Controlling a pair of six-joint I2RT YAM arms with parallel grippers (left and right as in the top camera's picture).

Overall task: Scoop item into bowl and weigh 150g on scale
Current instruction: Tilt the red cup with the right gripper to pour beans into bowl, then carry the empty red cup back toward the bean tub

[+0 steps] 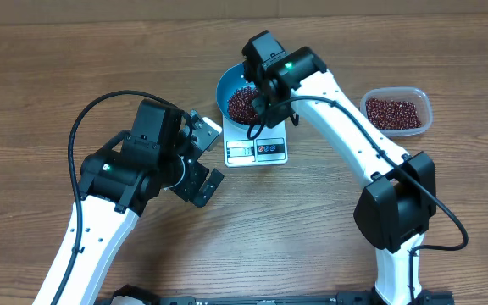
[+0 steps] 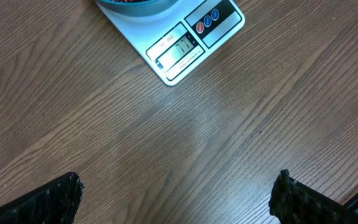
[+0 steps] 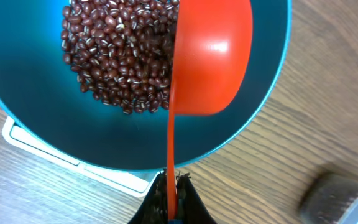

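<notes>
The blue bowl (image 1: 227, 85) stands on the white scale (image 1: 257, 152) and holds a heap of dark red-brown beans (image 1: 242, 105). My right gripper (image 3: 171, 183) is shut on the thin handle of an orange-red scoop (image 3: 210, 56). The scoop is tipped on its side over the bowl (image 3: 253, 118), just right of the beans (image 3: 117, 56), and shows no beans on its visible face. From overhead, the right gripper (image 1: 259, 83) covers the scoop. My left gripper (image 1: 210, 158) hangs open over bare table left of the scale (image 2: 185, 43), its fingertips (image 2: 48, 202) wide apart and holding nothing.
A clear plastic tub (image 1: 395, 110) with more beans sits to the right of the scale. The right arm reaches across between the tub and the scale. A blurred dark shape (image 3: 328, 186) lies at the lower right of the right wrist view.
</notes>
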